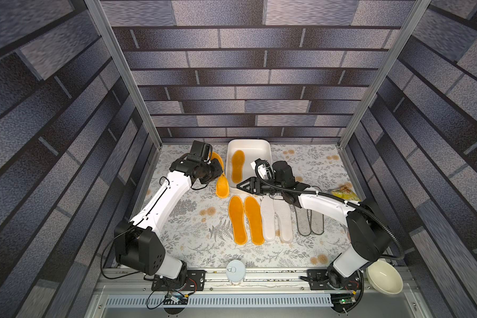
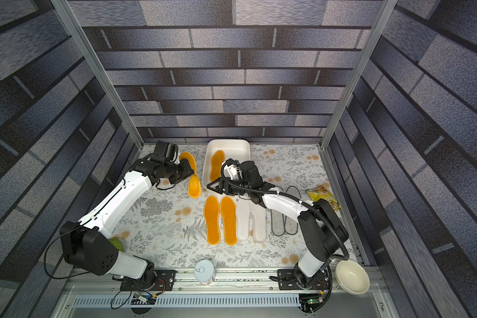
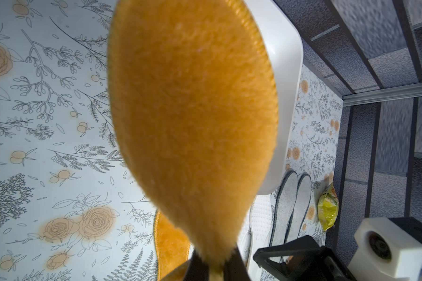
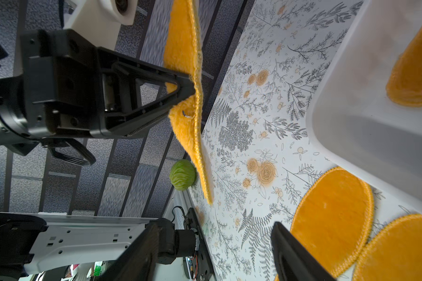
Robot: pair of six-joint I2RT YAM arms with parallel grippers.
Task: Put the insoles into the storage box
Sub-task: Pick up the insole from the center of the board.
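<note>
The left gripper [image 4: 191, 87] is pressed together on the long edge of a held orange insole [image 1: 222, 188]. This insole stands on edge just left of the storage box [image 1: 259, 144]. Whether it touches the floral mat [image 1: 190, 220] cannot be told. The right gripper [image 1: 240, 185], jaws spread and empty, hangs at the box's near left corner.

A second orange insole [image 1: 238, 170] lies flat inside the box. Near of the box, two orange insoles [image 1: 237, 220], two white insoles [image 1: 267, 220] and two grey insoles [image 1: 303, 223] lie in a row. The right arm [image 1: 322, 203] crosses their far ends.

A yellow snack bag [image 1: 344, 192] lies at the right. A tin can [image 1: 235, 271] and a cream bowl [image 1: 384, 276] stand at the near rail.

Only the right wrist view plainly shows a green cabbage [image 4: 182, 174]. In the top views the left arm [image 1: 160, 203] covers it almost wholly. In the left wrist view the held insole hides the box's inside.
</note>
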